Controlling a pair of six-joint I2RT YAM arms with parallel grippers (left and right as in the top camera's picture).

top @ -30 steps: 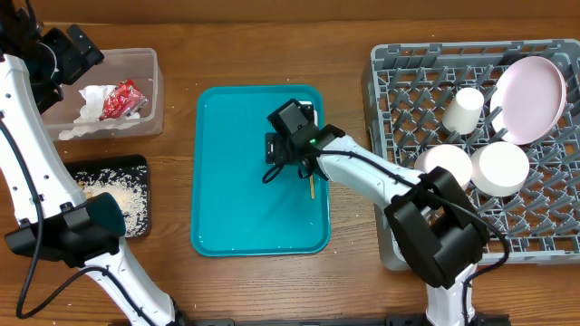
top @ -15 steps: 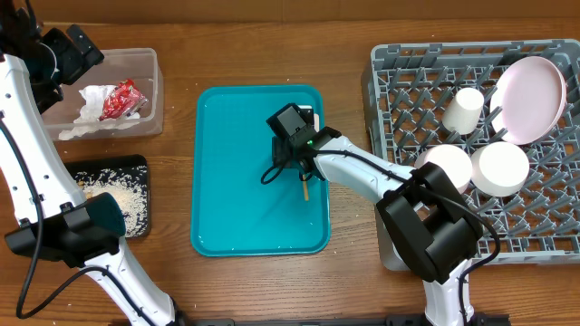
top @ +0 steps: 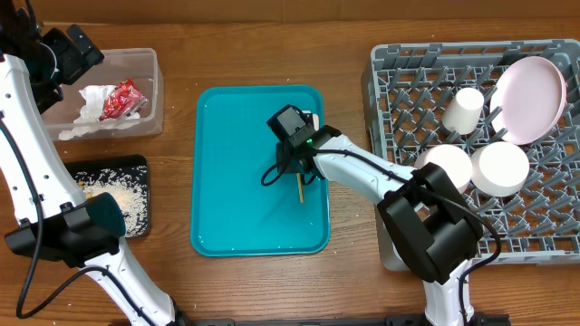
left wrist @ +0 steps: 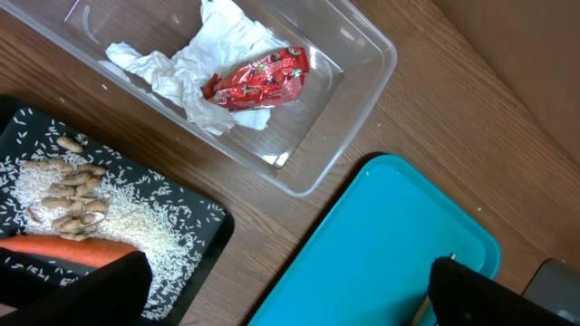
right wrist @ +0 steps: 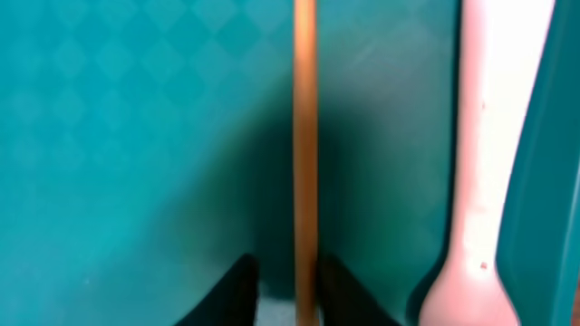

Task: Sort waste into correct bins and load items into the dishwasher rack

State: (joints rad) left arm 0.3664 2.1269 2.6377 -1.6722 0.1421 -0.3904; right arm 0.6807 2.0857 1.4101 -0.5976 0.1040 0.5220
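Note:
The thin wooden stick (right wrist: 304,136) lies on the teal serving tray (top: 227,181), with the white fork (right wrist: 485,181) beside it. My right gripper (right wrist: 285,290) straddles the stick's middle, jaws narrow, a small gap still showing on the left side. Overhead, that gripper (top: 297,167) is over the tray's right half and the stick (top: 300,188) pokes out below it. The grey dishwasher rack (top: 399,81) holds the pale plate (top: 530,86), the cup (top: 465,109) and two bowls (top: 447,166) (top: 503,167). My left gripper (left wrist: 290,290) hangs open and empty.
The clear tub (top: 154,91) at the left holds white napkins (top: 91,98) and the red wrapper (top: 120,98). Below it the black tray (top: 136,163) carries rice (top: 122,199), and a carrot (left wrist: 63,249) shows there in the left wrist view.
My right gripper's jaws have narrowed around the stick, and the stick has shifted slightly left on the tray. The left arm has not moved.

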